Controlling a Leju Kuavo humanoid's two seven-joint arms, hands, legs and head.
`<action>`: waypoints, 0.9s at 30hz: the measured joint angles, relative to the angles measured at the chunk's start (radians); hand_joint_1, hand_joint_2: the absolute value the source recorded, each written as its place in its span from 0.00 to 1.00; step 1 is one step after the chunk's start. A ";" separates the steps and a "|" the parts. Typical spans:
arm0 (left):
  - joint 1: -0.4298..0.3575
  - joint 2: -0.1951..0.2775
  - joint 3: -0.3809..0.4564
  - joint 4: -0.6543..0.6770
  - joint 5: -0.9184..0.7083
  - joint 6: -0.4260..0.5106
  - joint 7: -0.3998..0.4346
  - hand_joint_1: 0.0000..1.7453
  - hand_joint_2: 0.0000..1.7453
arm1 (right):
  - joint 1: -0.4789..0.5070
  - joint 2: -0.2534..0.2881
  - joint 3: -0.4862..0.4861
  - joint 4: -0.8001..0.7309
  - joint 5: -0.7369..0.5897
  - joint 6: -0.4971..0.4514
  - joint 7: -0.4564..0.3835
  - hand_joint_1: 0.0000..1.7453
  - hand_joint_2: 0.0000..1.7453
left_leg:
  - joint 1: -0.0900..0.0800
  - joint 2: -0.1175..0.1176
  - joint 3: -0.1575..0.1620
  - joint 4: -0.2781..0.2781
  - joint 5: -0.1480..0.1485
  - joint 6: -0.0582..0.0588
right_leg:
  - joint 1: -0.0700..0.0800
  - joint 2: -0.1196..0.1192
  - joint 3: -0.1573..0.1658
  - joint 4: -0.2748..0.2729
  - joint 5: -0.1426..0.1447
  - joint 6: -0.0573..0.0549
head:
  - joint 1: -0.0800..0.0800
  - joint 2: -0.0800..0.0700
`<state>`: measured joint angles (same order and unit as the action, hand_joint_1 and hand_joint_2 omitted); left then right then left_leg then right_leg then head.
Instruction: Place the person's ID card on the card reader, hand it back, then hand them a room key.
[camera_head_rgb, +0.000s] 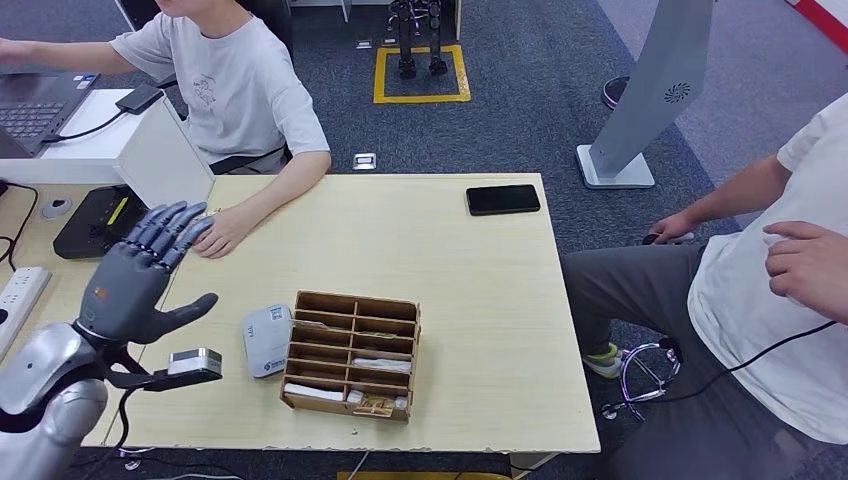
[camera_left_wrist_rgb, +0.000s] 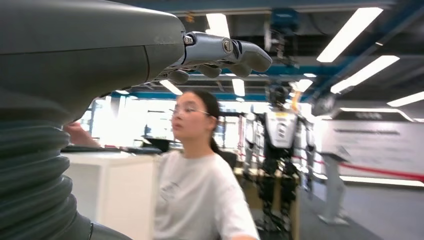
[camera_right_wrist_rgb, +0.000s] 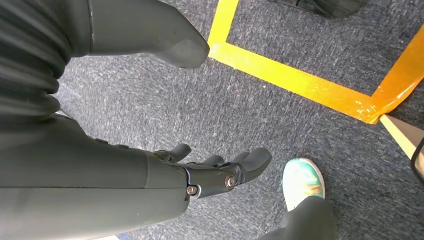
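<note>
Right, my left hand (camera_head_rgb: 140, 275) is raised over the bench's (camera_head_rgb: 470, 290) near-left corner with its fingers (camera_head_rgb: 165, 228) spread and nothing in them, reaching towards the seated person's hand (camera_head_rgb: 222, 232), which rests flat on the bench just beyond my fingertips. I cannot make out an ID card in that hand or anywhere on the bench, so I cannot tell where it is. My right hand (camera_right_wrist_rgb: 200, 177) hangs by the floor, fingers nearly straight, with no object in them. The white card reader (camera_head_rgb: 266, 340) lies flat, touching the left side of the wooden compartment organiser (camera_head_rgb: 352, 352). I judge the card will be thin, stiff, light and slick, awkward to lift off a flat surface, so I would rather take it from the person by a free edge, thumb against fingers, than scrape it off the bench. The organiser is split into rows of slots: the far rows look empty, while the near ones hold a few pale flat pieces and something tan at the front, probably the room keys, though they are too small to tell. A black phone (camera_head_rgb: 502, 199) lies at the far edge.
</note>
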<state>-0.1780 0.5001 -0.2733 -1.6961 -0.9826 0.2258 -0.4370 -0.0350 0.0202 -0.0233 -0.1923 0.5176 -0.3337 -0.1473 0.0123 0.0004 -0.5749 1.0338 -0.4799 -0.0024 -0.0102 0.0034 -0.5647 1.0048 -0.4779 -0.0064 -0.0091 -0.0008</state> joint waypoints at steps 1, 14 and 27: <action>-0.001 -0.006 -0.043 0.005 -0.027 0.001 0.004 0.00 1.00 | -0.001 0.000 0.000 0.000 0.003 0.002 0.001 0.00 1.00 | 0.000 0.000 0.000 0.000 0.000 0.000 | 0.000 0.000 0.000 0.000 0.000 0.000 | 0.000 0.000; -0.099 -0.068 -0.419 0.130 -0.159 0.016 0.068 0.00 1.00 | -0.011 0.000 0.000 0.000 0.037 0.017 0.022 0.00 1.00 | 0.000 0.000 0.000 0.000 0.000 0.000 | -0.001 0.000 -0.001 0.000 0.001 0.001 | 0.000 0.000; -0.121 -0.147 -0.513 0.197 -0.127 0.029 0.057 0.00 1.00 | -0.018 0.000 0.000 0.000 0.053 0.020 0.022 0.00 1.00 | -0.001 0.000 -0.001 0.000 0.000 0.000 | -0.001 0.000 -0.001 0.000 0.001 0.001 | 0.000 0.000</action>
<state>-0.2994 0.3529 -0.7859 -1.4994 -1.1096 0.2546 -0.3797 -0.0528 0.0198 -0.0233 -0.1926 0.5703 -0.3139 -0.1253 0.0118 0.0008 -0.5756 1.0341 -0.4800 -0.0020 -0.0109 0.0039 -0.5655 1.0046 -0.4769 -0.0055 -0.0090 -0.0008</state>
